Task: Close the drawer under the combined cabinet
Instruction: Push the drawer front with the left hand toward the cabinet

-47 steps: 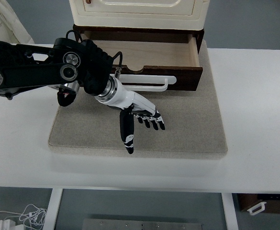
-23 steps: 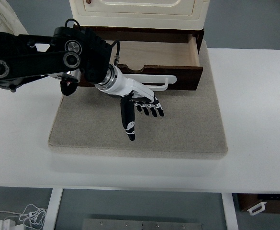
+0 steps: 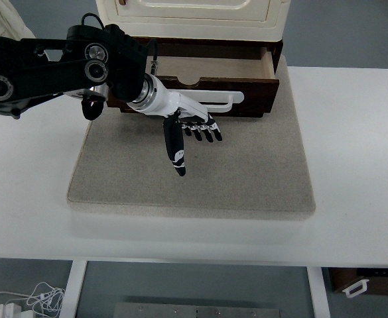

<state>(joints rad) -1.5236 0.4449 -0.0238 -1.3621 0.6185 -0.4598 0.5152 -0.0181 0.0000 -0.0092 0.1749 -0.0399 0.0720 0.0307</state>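
The dark wooden drawer (image 3: 247,86) under the cream cabinet (image 3: 192,16) stands partly pulled out, its pale inside showing. A white bar handle (image 3: 220,104) runs along its front. My left hand (image 3: 192,132) comes in from the left on a black arm (image 3: 48,66). Its back lies against the drawer front near the handle. The fingers (image 3: 207,132) are spread and hold nothing, and the thumb (image 3: 175,151) points toward me over the mat. The right arm is out of view.
The cabinet and drawer stand on a grey mat (image 3: 247,179) on a white table (image 3: 353,165). White cloth (image 3: 8,20) shows at the back left corner. Cables (image 3: 28,298) lie on the floor below the table.
My left hand has moved toward the cabinet, and the drawer has slid further in with it. Less of the drawer's inside shows now.
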